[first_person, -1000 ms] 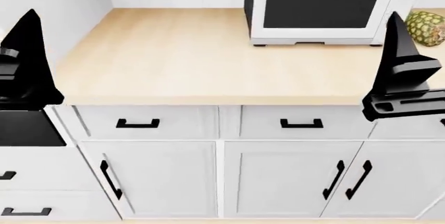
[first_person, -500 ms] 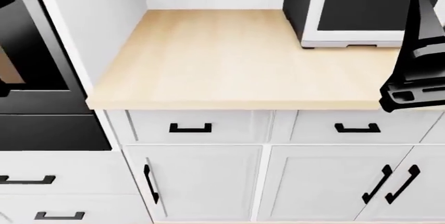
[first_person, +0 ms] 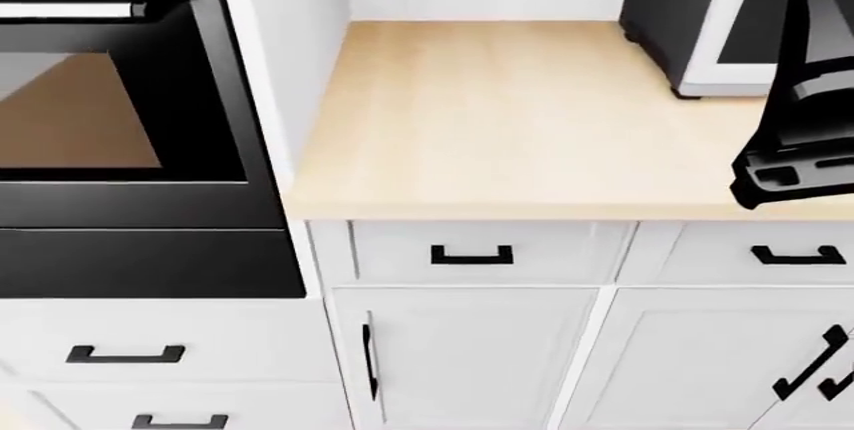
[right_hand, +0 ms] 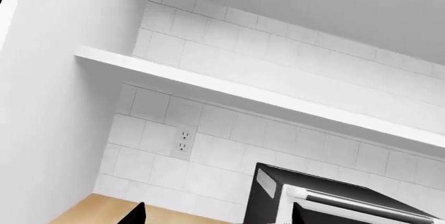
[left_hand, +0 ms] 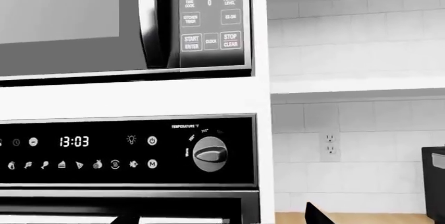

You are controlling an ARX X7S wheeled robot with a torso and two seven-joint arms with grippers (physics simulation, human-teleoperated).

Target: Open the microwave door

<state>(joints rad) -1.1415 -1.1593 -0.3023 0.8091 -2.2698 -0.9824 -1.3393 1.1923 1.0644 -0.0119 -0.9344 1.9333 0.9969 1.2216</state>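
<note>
A countertop appliance (first_person: 787, 20) sits at the far right of the head view, its white frame and black window partly hidden behind our right gripper (first_person: 801, 165), which hangs in front of it over the counter edge. We cannot tell whether that gripper's jaws are apart or together. The microwave door is at the upper left of the left wrist view, built in above the oven, to the left of the countertop. Our left gripper is out of the head view, and its wrist camera faces the built-in oven's control panel (left_hand: 125, 151) with its knob (left_hand: 208, 153); its state is unclear.
</note>
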